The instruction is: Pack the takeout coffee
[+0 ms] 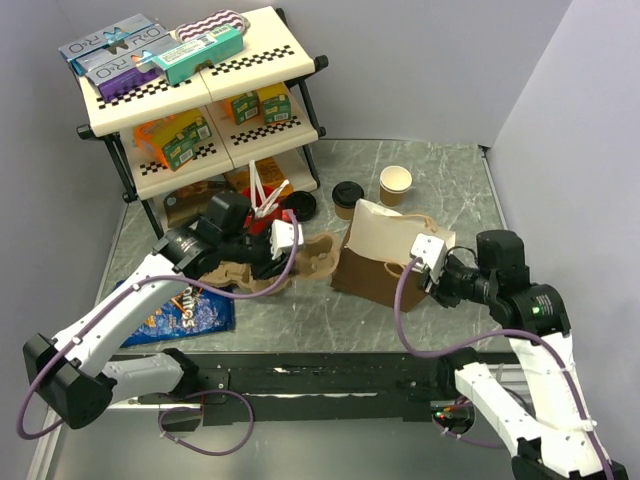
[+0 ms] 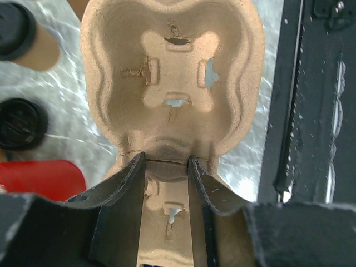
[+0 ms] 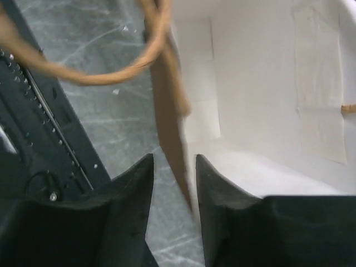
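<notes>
The takeout coffee [image 1: 347,197], a tan cup with a black lid, stands on the table behind the brown paper bag [image 1: 385,262]; it also shows at the top left of the left wrist view [image 2: 22,36]. My left gripper [image 1: 283,243] [image 2: 166,158] is shut on the middle ridge of a cardboard cup carrier [image 1: 322,255] [image 2: 172,83], left of the bag. My right gripper [image 1: 425,262] [image 3: 173,158] straddles the bag's near wall [image 3: 175,144] at its rim, jaws apart, with a gap left of the paper. The bag's white inside [image 3: 267,83] holds nothing that I can see.
A lidless tan cup [image 1: 395,184] stands right of the coffee. A loose black lid [image 1: 300,205] [image 2: 19,122] and a red cup of white sticks [image 1: 268,205] [image 2: 41,178] sit by the shelf rack [image 1: 200,100]. A blue snack bag [image 1: 185,312] lies front left.
</notes>
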You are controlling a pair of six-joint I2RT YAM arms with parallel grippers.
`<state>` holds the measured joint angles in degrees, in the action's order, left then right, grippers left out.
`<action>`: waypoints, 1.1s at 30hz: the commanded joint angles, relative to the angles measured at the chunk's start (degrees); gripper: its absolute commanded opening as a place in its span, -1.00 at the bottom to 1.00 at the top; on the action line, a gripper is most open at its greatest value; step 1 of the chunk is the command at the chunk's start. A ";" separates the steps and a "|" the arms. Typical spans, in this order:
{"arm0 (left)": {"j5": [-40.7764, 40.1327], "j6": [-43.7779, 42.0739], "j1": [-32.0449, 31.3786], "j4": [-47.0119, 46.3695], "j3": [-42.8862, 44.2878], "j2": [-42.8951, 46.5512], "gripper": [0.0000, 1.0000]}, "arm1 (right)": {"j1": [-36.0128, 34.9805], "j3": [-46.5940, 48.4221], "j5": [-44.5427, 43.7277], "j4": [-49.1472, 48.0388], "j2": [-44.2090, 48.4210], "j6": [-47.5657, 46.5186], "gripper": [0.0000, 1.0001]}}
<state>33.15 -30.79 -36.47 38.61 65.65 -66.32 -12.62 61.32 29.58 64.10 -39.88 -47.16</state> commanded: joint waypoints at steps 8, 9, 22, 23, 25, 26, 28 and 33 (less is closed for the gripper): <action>-3.17 -4.90 -0.18 2.52 -7.55 3.92 -0.99 | -0.82 23.65 7.42 9.56 -9.24 6.37 0.18; -3.52 -5.07 -0.18 2.70 -7.73 3.66 -0.99 | -0.82 25.15 6.81 8.95 -10.91 7.33 0.18; -2.12 -5.25 -0.18 3.23 -5.53 2.08 -0.98 | -0.47 24.64 -13.67 -7.58 -20.76 11.04 0.18; -2.03 -5.16 -0.18 3.31 -5.53 2.25 -0.98 | -0.39 24.46 -13.33 -7.32 -21.72 10.42 0.18; -1.86 -4.81 -0.18 2.96 -5.62 2.25 -0.98 | -0.03 23.06 -13.15 -7.67 -22.52 9.98 0.19; -1.68 -4.72 -0.18 2.70 -5.79 2.43 -0.98 | -0.12 22.36 -13.32 -8.02 -23.05 10.24 0.19; -1.59 -4.46 -0.18 2.70 -5.71 2.52 -0.98 | 0.23 20.42 -12.54 -8.90 -23.58 10.51 0.19; -1.59 -4.55 -0.18 2.61 -6.41 3.04 -0.98 | 0.14 19.01 -11.48 -8.90 -24.98 9.89 0.18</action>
<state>29.98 -35.31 -36.47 41.89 57.78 -64.36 -12.82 80.36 18.02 57.32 -64.20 -37.12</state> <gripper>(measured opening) 0.370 0.595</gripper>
